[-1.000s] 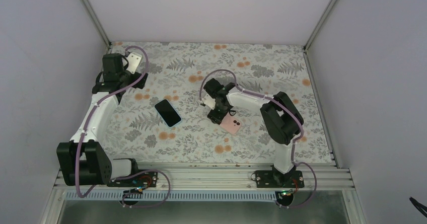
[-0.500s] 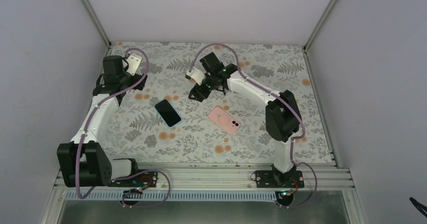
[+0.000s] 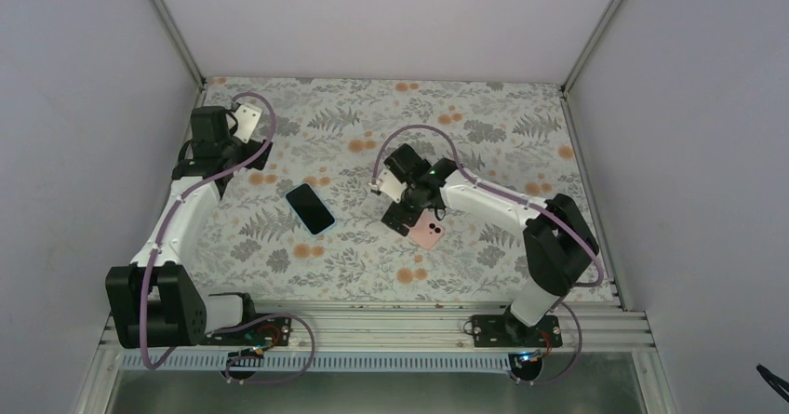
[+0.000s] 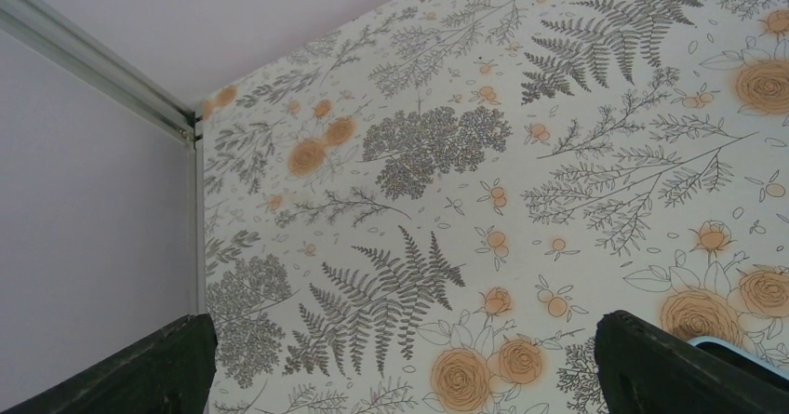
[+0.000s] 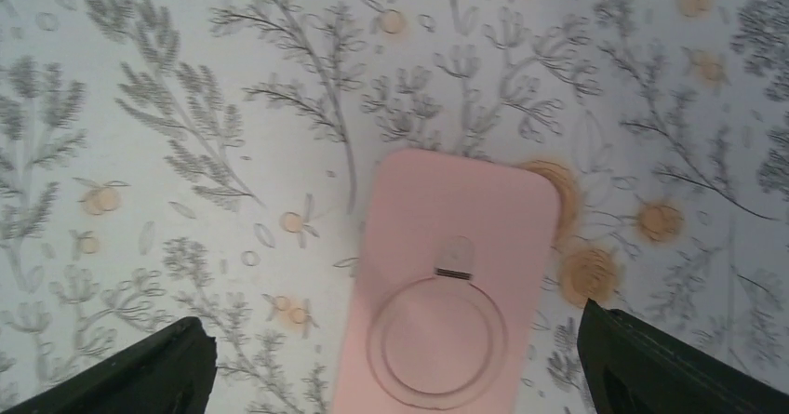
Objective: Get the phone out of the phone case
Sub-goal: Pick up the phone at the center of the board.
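Observation:
A dark-screened phone (image 3: 310, 208) with a light blue rim lies flat left of the table's middle. A pink phone case (image 3: 431, 235) lies back side up to its right, with a ring mark on its back. It shows low in the middle of the right wrist view (image 5: 447, 274). My right gripper (image 3: 407, 215) is open and hovers over the case's back-left end, with one fingertip on either side of it (image 5: 400, 377). My left gripper (image 3: 253, 153) is open and empty at the back left, above bare cloth (image 4: 400, 377). A corner of the phone (image 4: 721, 344) shows by its right finger.
A floral cloth (image 3: 484, 126) covers the table. Grey walls close in the back and both sides, with metal posts at the back corners (image 3: 172, 23). An aluminium rail (image 3: 372, 316) runs along the near edge.
My right gripper swung to the back of the table, off the pink case, then came back down over the case's left end. The phone, the case and the left arm have stayed put.

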Controlling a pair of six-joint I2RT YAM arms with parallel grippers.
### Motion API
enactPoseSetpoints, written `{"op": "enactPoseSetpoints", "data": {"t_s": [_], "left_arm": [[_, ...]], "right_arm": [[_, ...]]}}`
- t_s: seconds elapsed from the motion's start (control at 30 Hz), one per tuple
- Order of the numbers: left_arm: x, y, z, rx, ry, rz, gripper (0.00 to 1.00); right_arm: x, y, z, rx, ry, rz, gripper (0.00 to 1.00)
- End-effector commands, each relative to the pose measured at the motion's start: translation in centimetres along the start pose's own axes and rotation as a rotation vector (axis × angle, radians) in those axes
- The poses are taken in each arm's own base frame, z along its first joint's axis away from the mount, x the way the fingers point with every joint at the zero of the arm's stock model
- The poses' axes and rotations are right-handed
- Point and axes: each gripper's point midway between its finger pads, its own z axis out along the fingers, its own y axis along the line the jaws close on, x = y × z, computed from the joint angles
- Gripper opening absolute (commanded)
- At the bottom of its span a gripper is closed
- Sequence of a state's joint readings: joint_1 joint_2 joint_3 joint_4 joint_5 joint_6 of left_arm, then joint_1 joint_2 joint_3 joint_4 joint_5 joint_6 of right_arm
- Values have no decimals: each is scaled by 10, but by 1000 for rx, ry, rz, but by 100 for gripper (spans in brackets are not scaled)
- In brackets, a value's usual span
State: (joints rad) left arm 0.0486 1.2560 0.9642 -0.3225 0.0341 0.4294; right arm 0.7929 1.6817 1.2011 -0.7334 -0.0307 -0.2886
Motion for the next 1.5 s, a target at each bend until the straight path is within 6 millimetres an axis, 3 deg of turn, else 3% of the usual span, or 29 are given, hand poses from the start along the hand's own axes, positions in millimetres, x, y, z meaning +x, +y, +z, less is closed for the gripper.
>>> {"op": "enactPoseSetpoints", "data": {"t_s": [0.0,0.37,0.6,0.87,1.17,1.27,1.33,1.47], "left_arm": [[1,1,5,0,-2,-19,100],[2,2,5,-11,1,-13,100],[9,-1,10,0,16,-8,100],[10,-6,14,22,16,-7,100],[13,-7,16,23,15,-4,100],[11,-7,16,28,13,-3,100],[10,-7,15,29,15,9,100],[9,-7,13,37,19,36,100]], "right_arm": [[16,-16,11,85,60,17,100],[5,-25,41,47,98,70,100],[17,-37,55,26,131,96,100],[22,-21,67,-108,149,112,100],[21,-30,80,-65,164,121,100],[28,-33,90,-53,197,126,94],[30,-34,93,-44,205,128,85],[20,-42,83,-1,150,135,70]]}}
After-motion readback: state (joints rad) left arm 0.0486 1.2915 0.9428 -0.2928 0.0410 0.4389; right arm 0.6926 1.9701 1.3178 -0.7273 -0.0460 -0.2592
